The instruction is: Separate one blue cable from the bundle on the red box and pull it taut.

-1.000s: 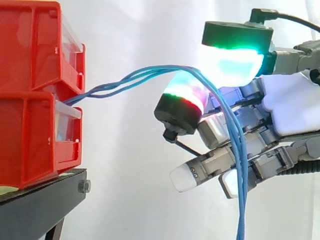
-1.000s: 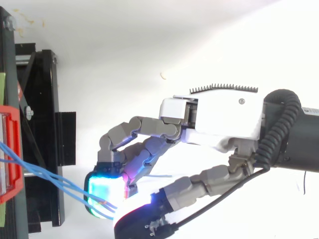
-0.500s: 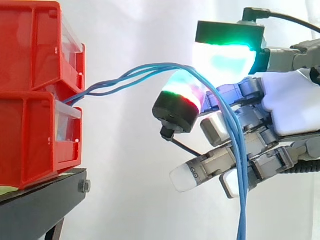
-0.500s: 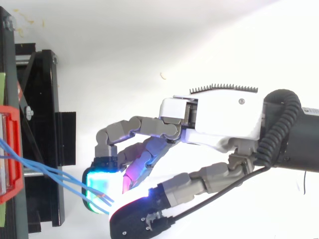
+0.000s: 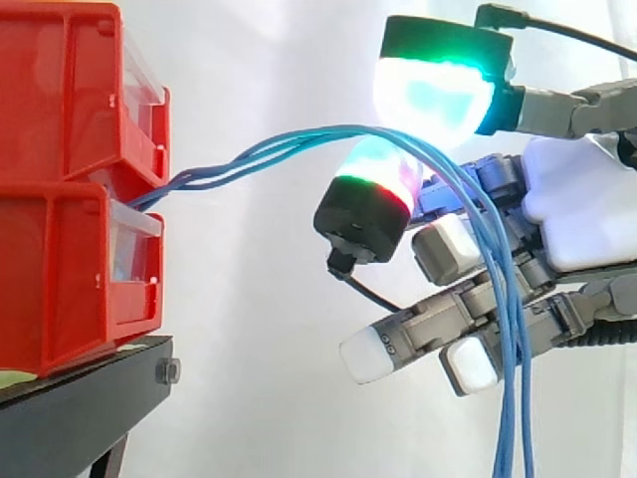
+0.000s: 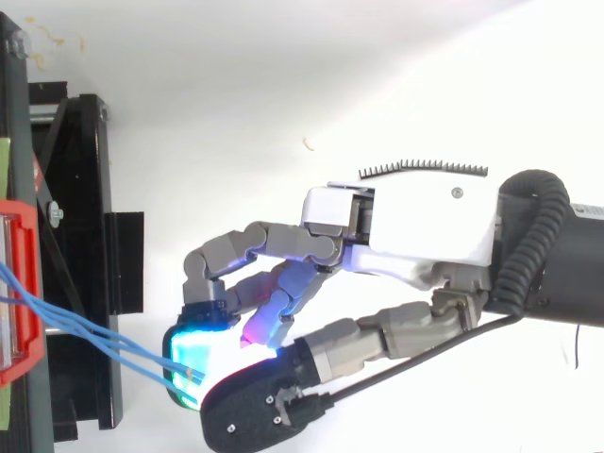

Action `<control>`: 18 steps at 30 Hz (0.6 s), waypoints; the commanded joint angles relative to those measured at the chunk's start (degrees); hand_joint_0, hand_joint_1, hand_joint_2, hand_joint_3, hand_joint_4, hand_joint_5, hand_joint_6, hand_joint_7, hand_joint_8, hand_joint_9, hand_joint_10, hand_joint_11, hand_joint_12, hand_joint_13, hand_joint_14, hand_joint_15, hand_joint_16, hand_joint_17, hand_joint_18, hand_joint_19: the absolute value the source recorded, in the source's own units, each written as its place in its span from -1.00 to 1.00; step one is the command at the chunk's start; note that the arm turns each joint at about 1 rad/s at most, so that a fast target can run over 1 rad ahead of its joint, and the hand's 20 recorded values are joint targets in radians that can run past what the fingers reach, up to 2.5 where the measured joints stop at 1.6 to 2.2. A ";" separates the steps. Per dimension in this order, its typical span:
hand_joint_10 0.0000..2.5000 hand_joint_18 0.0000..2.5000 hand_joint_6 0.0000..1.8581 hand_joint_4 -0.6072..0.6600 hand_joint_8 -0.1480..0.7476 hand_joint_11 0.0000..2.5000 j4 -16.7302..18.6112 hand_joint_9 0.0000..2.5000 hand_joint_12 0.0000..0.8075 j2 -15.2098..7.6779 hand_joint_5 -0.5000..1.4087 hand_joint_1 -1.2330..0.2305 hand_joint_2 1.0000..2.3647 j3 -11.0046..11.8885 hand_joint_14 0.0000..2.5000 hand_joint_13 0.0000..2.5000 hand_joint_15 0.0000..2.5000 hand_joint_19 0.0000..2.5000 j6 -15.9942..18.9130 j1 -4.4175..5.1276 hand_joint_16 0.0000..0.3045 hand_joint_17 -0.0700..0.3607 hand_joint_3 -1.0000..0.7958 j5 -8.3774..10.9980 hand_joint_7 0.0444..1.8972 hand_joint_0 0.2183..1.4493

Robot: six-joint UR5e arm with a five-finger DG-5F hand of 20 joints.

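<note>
The hand (image 5: pixel 577 214) is held level, its palm turned toward the red boxes (image 5: pixel 60 199), which are stacked on a black stand (image 5: pixel 70 408) out beyond the fingertips. The blue cables (image 5: pixel 299 144) are led out from between the boxes, arched across the gap to the hand, laid over one raised fingertip pad (image 5: pixel 378 169) and capped from above by the thumb pad (image 5: pixel 433 95); past that point they are let fall across the lower fingers, in front of the palm. The hand is thus closed in a pinch on the cables, thumb against one curled finger; the other fingers (image 5: pixel 370 358) are left half-bent beneath, and nothing is held in them. This grip seems chosen so that a strand can be worked free at the pads; whether one cable or several are caught there cannot be made out, since they are bunched at the pinch. The span toward the boxes is bowed, so it is judged not yet taut.
</note>
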 commanded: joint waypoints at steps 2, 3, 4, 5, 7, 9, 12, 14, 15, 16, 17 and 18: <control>-0.99 -0.44 -0.27 0.12 0.05 -0.49 0.04 -0.19 -0.06 -0.01 -0.56 -0.24 -0.99 0.05 -0.99 -0.55 -0.78 -0.51 0.00 0.00 -0.67 -0.14 -0.32 -0.03 0.31 -0.37; -0.99 -0.44 -0.26 0.11 0.05 -0.48 0.04 -0.21 -0.06 -0.01 -0.56 -0.25 -0.99 0.05 -0.99 -0.55 -0.78 -0.51 0.00 0.00 -0.67 -0.14 -0.31 -0.03 0.30 -0.37; -0.99 -0.45 -0.24 0.09 0.04 -0.49 0.04 -0.23 -0.06 -0.01 -0.57 -0.29 -0.98 -0.03 -0.99 -0.55 -0.78 -0.51 0.00 0.00 -0.66 -0.14 -0.27 -0.03 0.28 -0.37; -0.99 -0.45 -0.23 0.08 0.04 -0.49 -0.04 -0.24 -0.06 0.07 -0.58 -0.31 -0.98 -0.03 -0.99 -0.56 -0.78 -0.53 0.00 0.00 -0.66 -0.14 -0.23 -0.03 0.26 -0.38; -0.99 -0.46 -0.21 0.08 0.03 -0.49 0.04 -0.27 -0.05 -0.01 -0.59 -0.35 -0.98 0.05 -0.99 -0.57 -0.78 -0.53 0.00 0.00 -0.66 -0.14 -0.19 0.06 0.21 -0.38; -0.99 -0.48 -0.19 0.09 0.03 -0.49 0.04 -0.30 -0.04 -0.01 -0.61 -0.41 -0.98 -0.03 -0.99 -0.59 -0.78 -0.53 0.00 0.00 -0.66 -0.13 -0.15 0.06 0.18 -0.38; -0.99 -0.49 -0.17 0.13 0.05 -0.47 -0.04 -0.30 -0.04 -0.01 -0.63 -0.48 -0.97 -0.03 -0.99 -0.60 -0.79 -0.54 0.00 0.00 -0.65 -0.12 -0.13 -0.12 0.14 -0.34; -0.99 -0.49 -0.17 0.14 0.04 -0.48 0.04 -0.32 -0.04 0.07 -0.64 -0.50 -0.97 -0.03 -0.99 -0.61 -0.79 -0.55 0.00 0.00 -0.65 -0.12 -0.13 -0.12 0.12 -0.32; -0.99 -0.49 -0.17 0.14 0.05 -0.48 0.04 -0.32 -0.04 -0.01 -0.64 -0.50 -0.97 0.05 -0.99 -0.61 -0.79 -0.55 0.00 0.00 -0.65 -0.12 -0.14 -0.12 0.12 -0.31; -0.99 -0.49 -0.17 0.15 0.04 -0.48 0.04 -0.33 -0.04 0.07 -0.64 -0.51 -0.97 0.05 -0.99 -0.61 -0.79 -0.55 0.00 0.00 -0.65 -0.12 -0.14 -0.12 0.11 -0.30; -0.99 -0.49 -0.17 0.15 0.04 -0.48 0.04 -0.34 -0.04 -0.01 -0.65 -0.53 -0.97 -0.03 -0.99 -0.61 -0.79 -0.56 0.00 0.00 -0.65 -0.12 -0.15 -0.12 0.09 -0.28; -0.99 -0.49 -0.16 0.16 0.04 -0.48 0.04 -0.34 -0.03 -0.01 -0.65 -0.54 -0.97 -0.03 -0.99 -0.61 -0.80 -0.57 0.00 0.00 -0.65 -0.12 -0.15 -0.12 0.08 -0.26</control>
